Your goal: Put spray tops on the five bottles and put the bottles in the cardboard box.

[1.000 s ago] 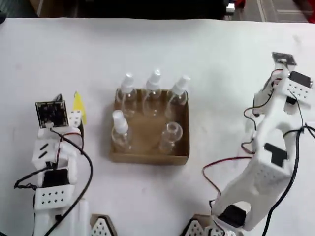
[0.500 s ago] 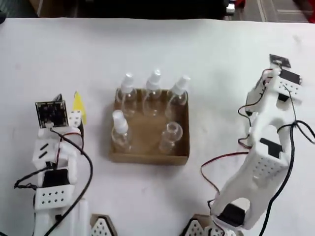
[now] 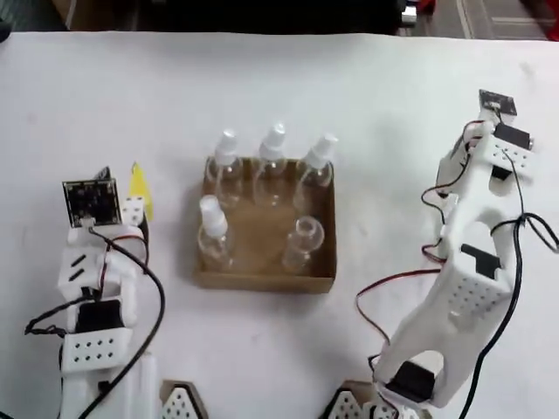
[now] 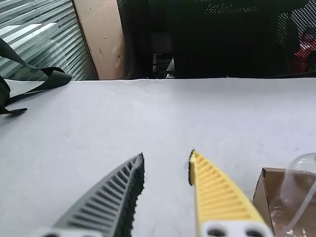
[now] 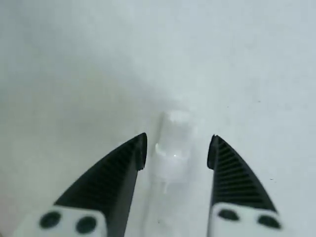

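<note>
The cardboard box (image 3: 327, 218) sits mid-table with five clear bottles standing in it. Three bottles along its back wall (image 3: 272, 175) and one at the front left (image 3: 213, 236) wear white spray tops. The front-right bottle (image 3: 303, 240) has a bare neck. A loose white spray top (image 5: 174, 140) lies on the table between the black fingers (image 5: 126, 163) of my right gripper (image 5: 177, 148), which is open around it without gripping. My right arm (image 3: 476, 227) stretches along the table's right side. My left gripper (image 4: 166, 163) is open and empty, left of the box.
The box corner (image 4: 269, 190) and a bottle's side (image 4: 301, 182) show beside my left gripper's yellow finger (image 4: 212, 192). The table is white, and its far edge (image 3: 262, 33) meets a dark background. Red and black cables (image 3: 384, 292) trail from the right arm.
The right arm has shifted a little toward the table's far side and slightly left over the last second. The left arm, box and bottles have not moved.
</note>
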{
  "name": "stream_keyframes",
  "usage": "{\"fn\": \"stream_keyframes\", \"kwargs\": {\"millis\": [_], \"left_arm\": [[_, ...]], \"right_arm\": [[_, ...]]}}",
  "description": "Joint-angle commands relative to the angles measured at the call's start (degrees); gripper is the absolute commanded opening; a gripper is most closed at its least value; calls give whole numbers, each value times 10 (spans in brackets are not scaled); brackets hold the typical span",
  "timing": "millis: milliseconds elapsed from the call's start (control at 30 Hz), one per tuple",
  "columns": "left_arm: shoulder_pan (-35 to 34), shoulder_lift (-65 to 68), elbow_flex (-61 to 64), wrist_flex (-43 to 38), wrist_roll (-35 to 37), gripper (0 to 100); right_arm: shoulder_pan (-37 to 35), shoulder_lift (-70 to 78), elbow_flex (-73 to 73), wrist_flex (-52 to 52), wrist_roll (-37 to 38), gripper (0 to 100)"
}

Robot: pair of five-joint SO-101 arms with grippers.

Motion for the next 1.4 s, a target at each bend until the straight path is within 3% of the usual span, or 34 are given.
{"fn": "stream_keyframes", "kwargs": {"millis": [0,267,433,767,933,1133,1367], "left_arm": [[7,-12,-8,-18,-1,146],[7,-12,-8,-18,-1,146],[8,-12,-8,-18,-1,146],[7,-12,-8,-18,-1,146],[7,-12,-8,-18,-1,146],[7,-12,-8,-18,-1,146],[6,-12,-8,-18,-1,146]], "right_arm": [[6,34,-36,-16,-5,178],[28,107,-134,0,-10,169],[27,121,-164,20,-9,9],[25,95,-165,85,-8,16],[14,44,-165,124,-10,16],[-56,-74,-165,224,-11,16],[-103,-242,-119,229,-52,16]]}}
